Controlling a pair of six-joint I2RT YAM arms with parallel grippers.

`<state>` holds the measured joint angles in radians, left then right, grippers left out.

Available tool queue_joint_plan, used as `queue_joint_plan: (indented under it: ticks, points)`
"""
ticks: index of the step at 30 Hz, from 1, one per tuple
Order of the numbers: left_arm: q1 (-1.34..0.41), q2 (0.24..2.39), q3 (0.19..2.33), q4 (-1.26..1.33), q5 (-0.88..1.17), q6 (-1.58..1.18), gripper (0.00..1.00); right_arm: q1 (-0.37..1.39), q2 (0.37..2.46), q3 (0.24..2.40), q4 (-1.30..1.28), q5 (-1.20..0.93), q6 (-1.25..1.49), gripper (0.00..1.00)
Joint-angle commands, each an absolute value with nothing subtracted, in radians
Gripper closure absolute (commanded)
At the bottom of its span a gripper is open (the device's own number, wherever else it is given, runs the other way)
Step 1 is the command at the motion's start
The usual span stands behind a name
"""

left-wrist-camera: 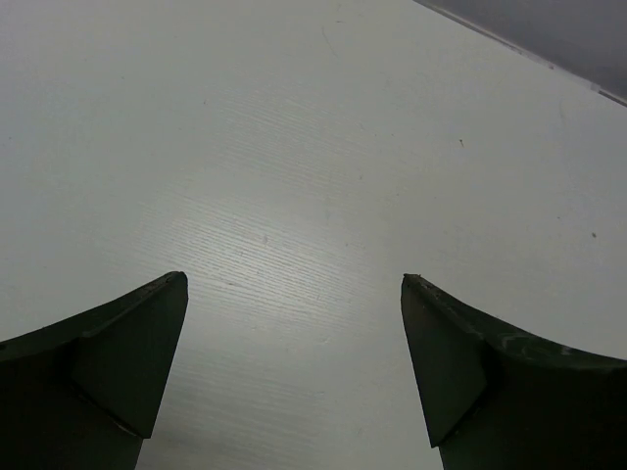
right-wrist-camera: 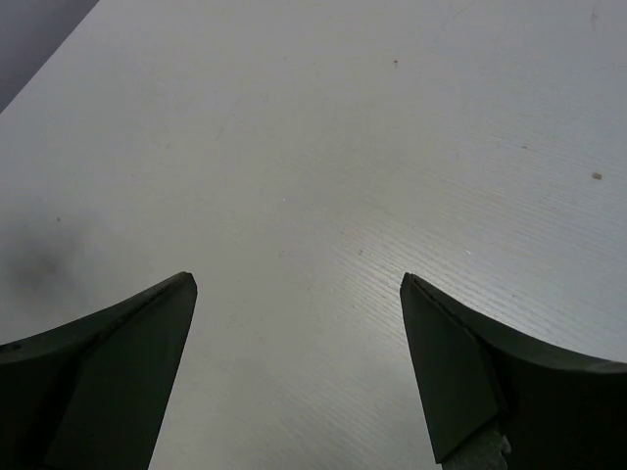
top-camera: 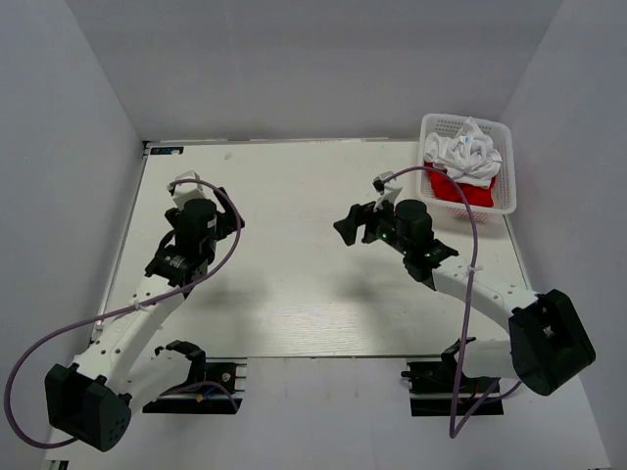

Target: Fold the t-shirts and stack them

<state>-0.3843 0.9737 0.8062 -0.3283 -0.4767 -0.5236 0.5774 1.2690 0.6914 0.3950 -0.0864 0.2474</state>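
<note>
The white t-shirt [top-camera: 465, 152] lies crumpled on top of the red t-shirt [top-camera: 460, 189], both inside the white lattice basket [top-camera: 510, 166] at the back right of the table. My left gripper [top-camera: 186, 201] hovers over the left part of the table, open and empty; its wrist view shows the open gripper [left-wrist-camera: 294, 284] with only bare tabletop between the jaws. My right gripper [top-camera: 351, 227] is open and empty over the middle of the table, left of the basket and pointing left; its wrist view shows the gripper [right-wrist-camera: 299, 279] over bare table too.
The pale wooden tabletop [top-camera: 294, 284] is walled by grey panels on the left, back and right. Purple cables loop from both arms. The arm bases sit at the near edge.
</note>
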Motion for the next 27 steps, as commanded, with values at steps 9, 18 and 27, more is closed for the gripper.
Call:
queue_joint_plan:
  ticks: [9, 18, 27]
  points:
    - [-0.380, 0.923, 0.790, -0.327, -0.495, -0.517, 0.00, 0.581, 1.292, 0.710, 0.443, -0.137, 0.253, 0.10]
    - [-0.380, 0.943, 0.799, -0.337, -0.506, -0.517, 0.00, 0.557, 1.407, 0.957, 0.076, 0.197, 0.339, 0.10]
    - [-0.380, 0.943, 0.799, -0.327, -0.497, -0.517, 0.00, 0.173, 1.499, 1.184, -0.286, 0.308, 0.475, 0.10]
